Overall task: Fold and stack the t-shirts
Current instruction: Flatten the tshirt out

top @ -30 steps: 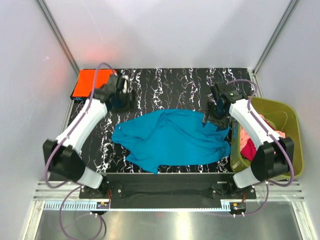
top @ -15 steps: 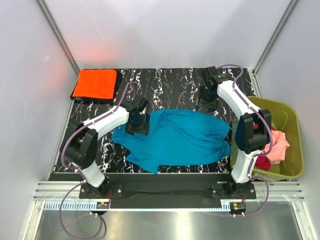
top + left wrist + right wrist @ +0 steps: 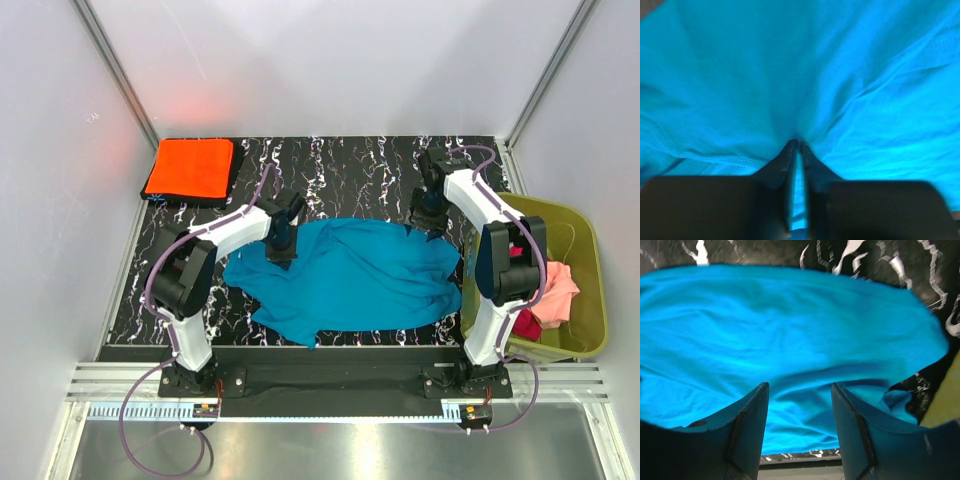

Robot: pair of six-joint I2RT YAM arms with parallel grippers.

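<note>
Top external view: at the far left corner of the black marbled table (image 3: 340,165) a folded orange shirt (image 3: 190,170) lies square to the edges, well apart from everything else. Bare table shows along the left side in front of it. Next comes the left gripper (image 3: 280,243), set down on the far left edge of the teal shirt (image 3: 350,275). In the left wrist view the same gripper (image 3: 797,144) has its fingers drawn almost together, with a thin fold of teal cloth pinched between them and creases running out from the tips. The teal shirt lies spread and rumpled across the middle of the table. Its near edge reaches close to the near edge of the table, while a wide band of bare table stays free between its far edge and the back wall. The right gripper (image 3: 428,215) stands at the shirt's far right edge. In the right wrist view its fingers are spread wide over the cloth and hold nothing, and bare table shows beyond the shirt's far hem. The shirt's right end stops just short of the table's right edge. Just beside that edge stands the olive bin (image 3: 592,250), holding a pink shirt (image 3: 556,290) and a red shirt (image 3: 525,322)
</note>
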